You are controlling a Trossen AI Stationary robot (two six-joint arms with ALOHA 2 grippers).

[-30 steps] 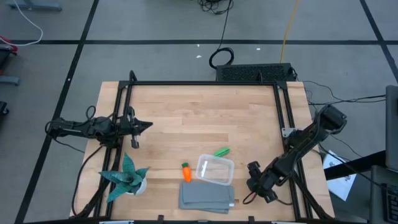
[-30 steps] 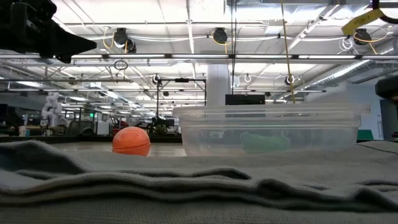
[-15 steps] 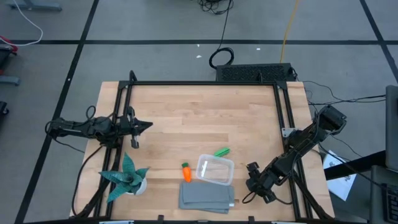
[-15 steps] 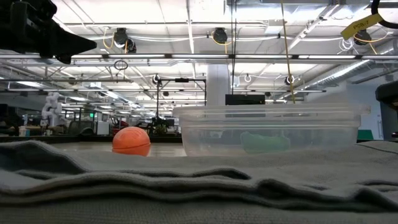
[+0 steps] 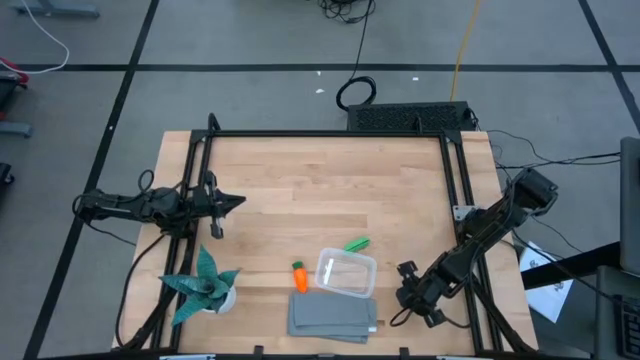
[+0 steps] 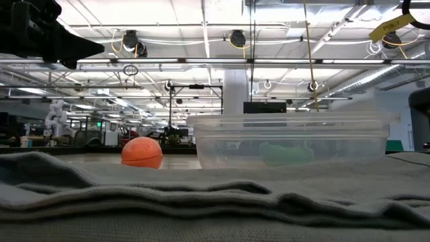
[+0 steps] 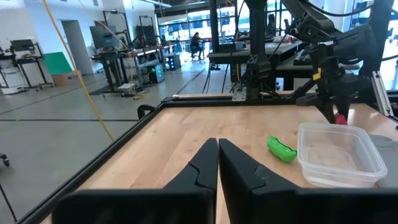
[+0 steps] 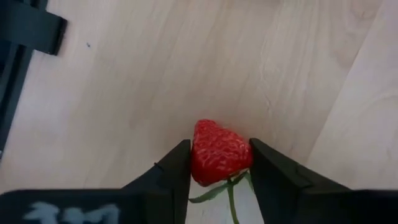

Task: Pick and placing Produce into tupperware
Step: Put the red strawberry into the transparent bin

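Your right gripper [image 8: 219, 163] has moved a bit nearer the counter's [image 5: 320, 180] front edge, and it now pinches the berry [image 8: 219, 152], right of the box [image 5: 345, 273]. Next, lift it in. Your left gripper [image 7: 217, 163] waits shut.

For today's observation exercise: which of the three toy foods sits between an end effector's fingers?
The red strawberry, between the fingers of the right end effector near the table's right front. The carrot and green pod lie free beside the tupperware.
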